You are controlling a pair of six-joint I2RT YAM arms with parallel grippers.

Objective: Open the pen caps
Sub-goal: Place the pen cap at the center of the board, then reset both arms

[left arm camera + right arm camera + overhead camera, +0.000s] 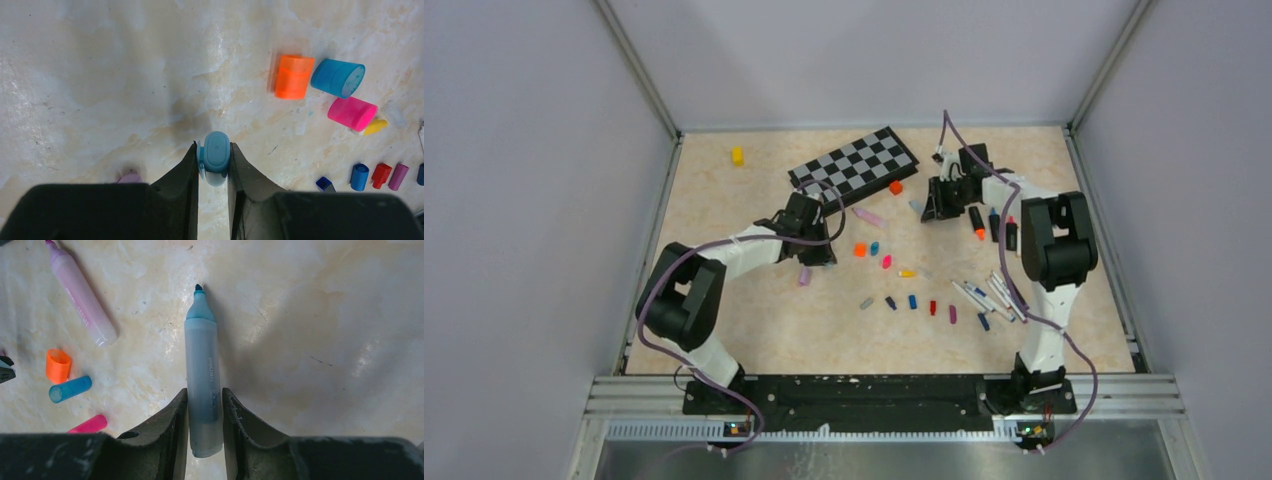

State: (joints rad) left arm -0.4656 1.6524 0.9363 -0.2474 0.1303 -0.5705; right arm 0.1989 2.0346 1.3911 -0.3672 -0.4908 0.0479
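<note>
My left gripper (213,146) is shut on a light blue pen cap (216,159), held a little above the table; in the top view this gripper (817,254) hangs left of centre. My right gripper (204,391) straddles an uncapped light blue pen (202,340) that lies on the table, tip pointing away. Its jaws stand a hair off the barrel on both sides, so it is open. Seen from above, the right gripper (931,208) is at the back right. Loose caps lie nearby: orange (293,76), blue (338,77), pink (352,113).
An uncapped pink pen (80,295) lies left of the blue one. A row of small caps (913,301) and a pile of white pens (989,298) lie at front right, black highlighters (977,222) beside the right arm. A chessboard (854,165), yellow block (737,156) and orange block (895,187) are at the back.
</note>
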